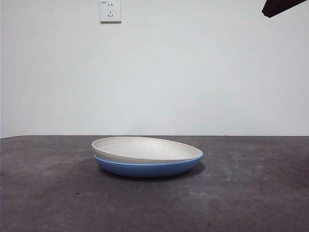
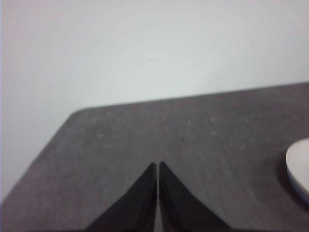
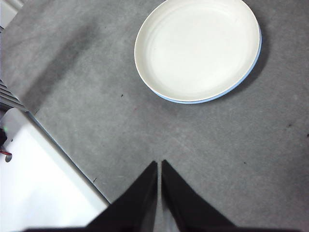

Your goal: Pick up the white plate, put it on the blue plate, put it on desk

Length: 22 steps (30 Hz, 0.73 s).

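Observation:
The white plate [image 1: 145,149] rests inside the blue plate [image 1: 147,167], slightly tilted, on the dark grey desk [image 1: 53,193]. In the right wrist view the white plate [image 3: 198,48] covers the blue plate [image 3: 255,60], which shows only as a thin rim. My right gripper [image 3: 159,163] is shut and empty, raised above the desk [image 3: 231,159], well apart from the plates. My left gripper [image 2: 158,165] is shut and empty over the desk [image 2: 145,130]; the white plate's edge [image 2: 299,162] shows at the side, with the blue rim [image 2: 300,189] under it.
A black arm tip [image 1: 282,7] shows at the front view's top right corner. A wall socket [image 1: 110,10] is on the white wall behind. The desk's edge [image 3: 63,147] and a white floor area show in the right wrist view.

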### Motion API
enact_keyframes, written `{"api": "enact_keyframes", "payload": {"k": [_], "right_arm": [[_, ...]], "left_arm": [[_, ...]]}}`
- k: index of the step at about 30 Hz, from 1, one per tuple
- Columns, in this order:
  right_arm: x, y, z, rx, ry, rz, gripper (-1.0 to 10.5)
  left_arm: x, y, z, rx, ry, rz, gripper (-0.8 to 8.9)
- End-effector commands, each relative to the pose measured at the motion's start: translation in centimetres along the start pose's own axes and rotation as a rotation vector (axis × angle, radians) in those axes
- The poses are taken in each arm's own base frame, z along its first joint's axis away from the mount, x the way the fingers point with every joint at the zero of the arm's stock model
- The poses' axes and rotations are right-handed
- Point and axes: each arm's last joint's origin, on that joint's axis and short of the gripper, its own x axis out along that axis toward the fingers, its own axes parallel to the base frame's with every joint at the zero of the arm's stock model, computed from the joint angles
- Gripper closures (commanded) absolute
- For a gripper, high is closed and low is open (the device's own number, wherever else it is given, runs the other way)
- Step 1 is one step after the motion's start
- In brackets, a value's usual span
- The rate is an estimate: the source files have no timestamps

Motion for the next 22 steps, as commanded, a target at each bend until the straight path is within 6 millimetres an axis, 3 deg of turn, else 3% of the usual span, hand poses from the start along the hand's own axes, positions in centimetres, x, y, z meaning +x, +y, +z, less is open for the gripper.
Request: {"api": "enact_keyframes", "payload": {"k": [1, 22], "right_arm": [[-0.2, 0.2, 0.5, -0.027, -0.016, 0.007, 9.4], [-0.2, 0.2, 0.5, -0.027, -0.016, 0.007, 9.4]], "left_arm": [[0.0, -0.1, -1.1, -0.009, 0.006, 0.004, 8.05], [0.2, -0.7, -6.1, -0.049, 0.138, -0.01, 8.05]]}}
